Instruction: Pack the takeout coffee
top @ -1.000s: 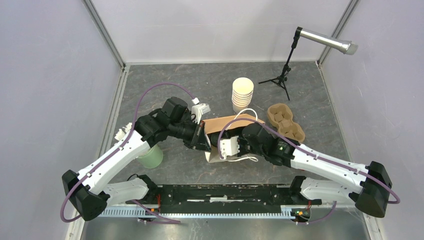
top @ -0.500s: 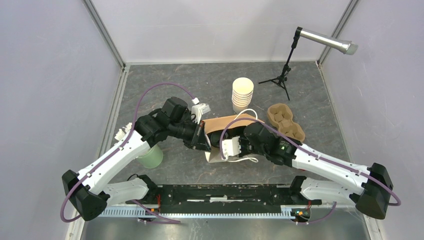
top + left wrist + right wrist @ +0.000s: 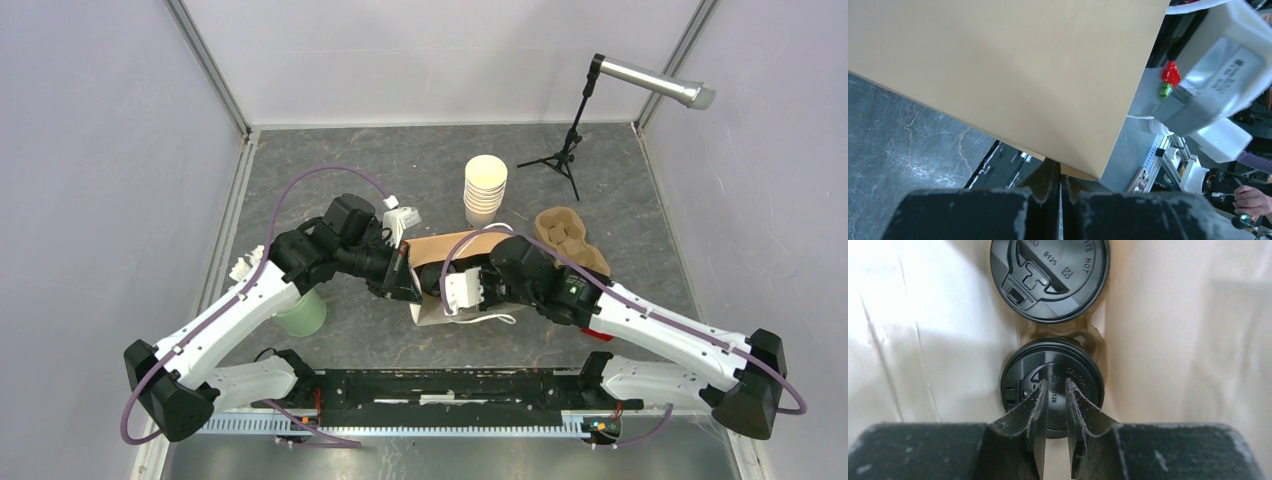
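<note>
A paper bag (image 3: 455, 248), brown outside and white inside, stands at the middle of the table. Its brown wall fills the left wrist view (image 3: 1013, 75). My left gripper (image 3: 1059, 172) is shut on the bag's edge and also shows in the top view (image 3: 408, 276). My right gripper (image 3: 1054, 385) is inside the bag, its jaws a narrow gap apart with nothing between them. It hangs just above the black lid of one takeout coffee (image 3: 1018, 375). A second lidded coffee (image 3: 1049, 275) stands to the left of it. A brown carrier (image 3: 1098, 340) shows between them.
A stack of lidless cream cups (image 3: 485, 188) stands behind the bag. Brown moulded cup trays (image 3: 572, 243) lie to its right. A pale green cup (image 3: 302, 312) sits under my left arm. A microphone stand (image 3: 570, 140) is at the far right.
My right arm has shifted slightly up and away from the near edge, with its wrist still at the bag's mouth. My left arm and the bag have not moved.
</note>
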`<action>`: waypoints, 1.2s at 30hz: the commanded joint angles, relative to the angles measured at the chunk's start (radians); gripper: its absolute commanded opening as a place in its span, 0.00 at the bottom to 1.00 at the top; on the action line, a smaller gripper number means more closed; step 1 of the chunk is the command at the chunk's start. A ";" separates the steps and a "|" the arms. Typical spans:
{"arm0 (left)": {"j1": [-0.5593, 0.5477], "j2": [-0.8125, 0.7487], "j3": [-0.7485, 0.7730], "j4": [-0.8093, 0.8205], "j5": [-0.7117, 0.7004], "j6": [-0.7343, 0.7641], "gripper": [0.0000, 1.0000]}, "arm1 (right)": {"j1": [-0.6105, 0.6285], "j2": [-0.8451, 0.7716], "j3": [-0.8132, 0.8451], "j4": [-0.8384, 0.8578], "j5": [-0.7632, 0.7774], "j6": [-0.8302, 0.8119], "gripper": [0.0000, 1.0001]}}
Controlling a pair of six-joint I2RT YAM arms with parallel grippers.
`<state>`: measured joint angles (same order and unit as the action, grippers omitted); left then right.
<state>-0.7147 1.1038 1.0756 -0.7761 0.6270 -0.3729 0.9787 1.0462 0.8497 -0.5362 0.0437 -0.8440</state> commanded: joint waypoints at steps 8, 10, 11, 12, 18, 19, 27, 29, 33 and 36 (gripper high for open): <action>0.001 -0.006 0.052 -0.013 -0.003 -0.018 0.02 | -0.005 -0.004 0.202 -0.098 -0.061 0.048 0.25; 0.001 -0.004 0.062 -0.015 0.005 -0.021 0.02 | -0.005 0.006 0.242 -0.124 -0.094 0.072 0.25; 0.001 -0.004 0.067 -0.018 0.008 -0.024 0.02 | -0.003 0.008 0.260 -0.133 -0.112 0.089 0.26; 0.001 -0.003 0.073 -0.021 0.009 -0.027 0.02 | -0.003 0.009 0.279 -0.140 -0.128 0.104 0.26; 0.004 0.000 0.082 -0.023 0.024 -0.050 0.02 | -0.003 0.003 0.376 -0.134 -0.180 0.166 0.26; 0.006 0.001 0.083 -0.023 0.026 -0.056 0.02 | -0.003 0.002 0.388 -0.126 -0.186 0.177 0.26; 0.033 0.027 0.126 -0.045 0.037 -0.077 0.02 | -0.002 -0.024 0.422 0.037 -0.233 0.269 0.27; 0.038 0.035 0.143 -0.058 0.038 -0.081 0.02 | -0.003 -0.042 0.410 0.100 -0.244 0.302 0.27; 0.044 0.057 0.176 -0.081 0.030 -0.078 0.02 | -0.003 -0.089 0.372 0.249 -0.238 0.382 0.28; 0.056 0.071 0.176 -0.081 0.037 -0.086 0.02 | -0.003 -0.102 0.366 0.312 -0.218 0.420 0.29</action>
<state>-0.6735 1.1603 1.2079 -0.8516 0.6327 -0.4248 0.9787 0.9859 1.2198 -0.4168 -0.1726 -0.5171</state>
